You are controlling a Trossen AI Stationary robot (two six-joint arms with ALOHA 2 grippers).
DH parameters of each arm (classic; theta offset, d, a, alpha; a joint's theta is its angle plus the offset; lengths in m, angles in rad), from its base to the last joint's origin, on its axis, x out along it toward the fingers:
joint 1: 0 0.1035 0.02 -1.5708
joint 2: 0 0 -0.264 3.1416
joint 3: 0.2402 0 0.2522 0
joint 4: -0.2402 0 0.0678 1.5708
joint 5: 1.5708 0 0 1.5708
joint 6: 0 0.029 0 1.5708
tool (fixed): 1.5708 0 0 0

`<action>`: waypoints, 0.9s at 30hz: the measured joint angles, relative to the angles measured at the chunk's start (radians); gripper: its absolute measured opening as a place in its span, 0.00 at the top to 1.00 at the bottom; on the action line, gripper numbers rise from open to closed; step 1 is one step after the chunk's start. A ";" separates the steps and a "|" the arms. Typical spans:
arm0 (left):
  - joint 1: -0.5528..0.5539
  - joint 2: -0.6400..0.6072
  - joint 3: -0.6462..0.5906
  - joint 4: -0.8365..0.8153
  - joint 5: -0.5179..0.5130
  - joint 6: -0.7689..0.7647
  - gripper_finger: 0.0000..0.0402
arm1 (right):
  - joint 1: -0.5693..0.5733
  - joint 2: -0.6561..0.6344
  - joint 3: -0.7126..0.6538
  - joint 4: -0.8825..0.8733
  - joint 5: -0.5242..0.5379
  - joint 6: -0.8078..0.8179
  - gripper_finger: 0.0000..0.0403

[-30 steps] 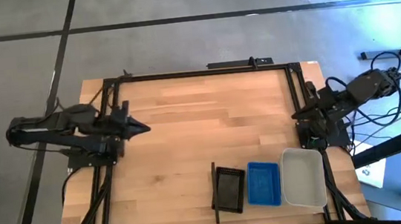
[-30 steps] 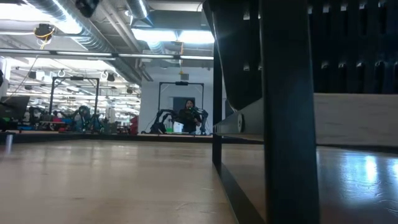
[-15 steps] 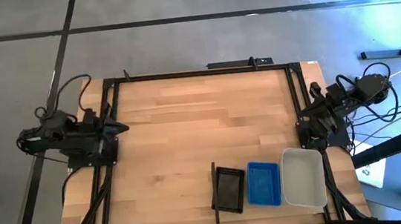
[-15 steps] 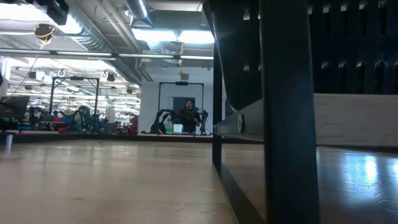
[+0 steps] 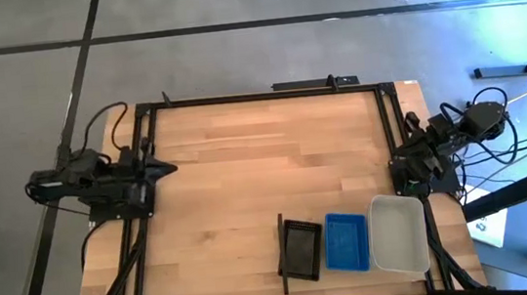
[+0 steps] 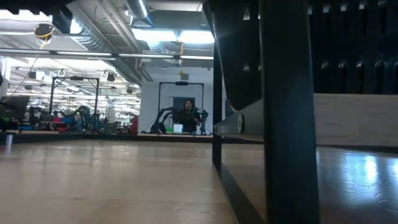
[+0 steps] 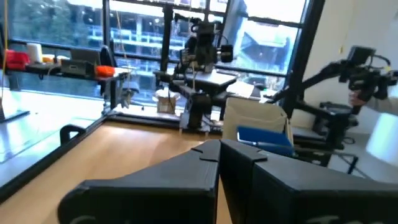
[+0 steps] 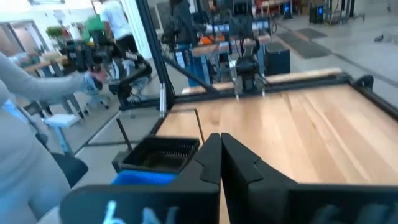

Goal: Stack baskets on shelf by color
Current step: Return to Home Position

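Observation:
In the high view a black basket (image 5: 303, 248), a blue basket (image 5: 346, 241) and a white basket (image 5: 398, 232) stand side by side near the table's near edge. They rest on the pale shelf, whose black upright bar (image 5: 283, 254) stands left of the black one. Whether more baskets are nested under them does not show. My left gripper (image 5: 169, 167) is shut at the table's left edge, far from the baskets. My right gripper (image 5: 391, 157) is shut at the right edge, beyond the white basket. The right wrist view shows the black basket (image 8: 163, 152).
The wooden table (image 5: 267, 177) has a black frame along its edges. In the low view the shelf's black bar (image 6: 286, 112) fills the foreground and the slotted black basket (image 6: 354, 43) shows behind it. People and other robot stations stand in the room beyond.
My left arm has drawn back toward the table's left edge and its gripper now sits near the frame. My right arm has folded in more tightly at the right edge. The baskets have not moved.

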 joint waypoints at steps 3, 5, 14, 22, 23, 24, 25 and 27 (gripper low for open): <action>0.000 0.000 -0.061 0.095 -0.003 0.003 1.00 | 0.000 0.000 -0.030 0.045 0.000 -0.042 1.00; 0.000 0.000 -0.114 0.142 -0.003 0.002 1.00 | 0.000 0.001 -0.065 0.104 0.000 -0.068 1.00; 0.001 0.000 -0.312 0.403 -0.006 0.004 1.00 | 0.000 0.001 -0.278 0.415 -0.002 -0.178 1.00; 0.001 0.001 -0.404 0.468 -0.031 0.032 1.00 | 0.000 0.001 -0.456 0.639 -0.019 -0.404 1.00; 0.001 0.001 -0.404 0.462 -0.031 0.038 1.00 | 0.000 0.001 -0.475 0.663 -0.019 -0.414 1.00; 0.001 0.001 -0.404 0.453 -0.030 0.049 1.00 | 0.000 0.001 -0.496 0.687 -0.019 -0.416 1.00; 0.001 0.001 -0.404 0.448 -0.030 0.056 1.00 | 0.000 0.001 -0.518 0.704 -0.019 -0.414 1.00; 0.001 0.001 -0.404 0.445 -0.030 0.079 1.00 | 0.000 0.001 -0.557 0.730 -0.019 -0.411 1.00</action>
